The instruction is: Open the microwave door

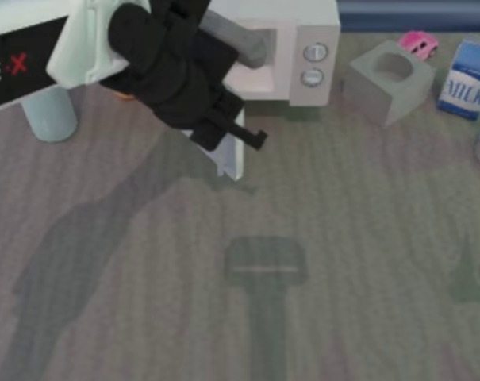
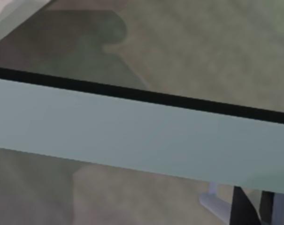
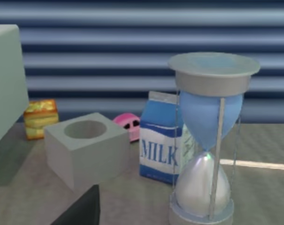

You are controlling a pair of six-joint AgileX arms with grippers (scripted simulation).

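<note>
Top view: the microwave (image 1: 283,48) stands at the desk's (image 1: 366,238) 12 o'clock edge, its two knobs (image 1: 313,63) on the panel at its 3 o'clock side.
Door: the microwave door (image 1: 233,155) is already swung out, seen nearly edge-on, reaching from the box front toward 6 o'clock; the cavity (image 1: 251,59) is exposed.
Left end effector: the left end effector (image 1: 238,135) hangs right at the door's free edge, its black body coming in from 10 o'clock; whether its fingers are spread or pinching the panel I cannot tell.
Left wrist view: a pale panel with a dark edge band fills the picture, so that camera is very close to the door.
Key relation: the door lies at 6 o'clock of the box, with its long axis running from 12 to 6; the hinge is hidden under the arm. The left arm is by far the nearer one.
Judgement: the opening looks largely done; any further swing would carry the free edge on toward 9 o'clock.
Right arm: parked out of the top view; a dark fingertip shows at the bottom of the right wrist view.
Containers: the microwave cavity appears empty; the grey cube (image 1: 386,79) at 1 o'clock has a round hole with nothing seen inside; the milk carton (image 1: 467,78) at 2 o'clock stands closed.
</note>
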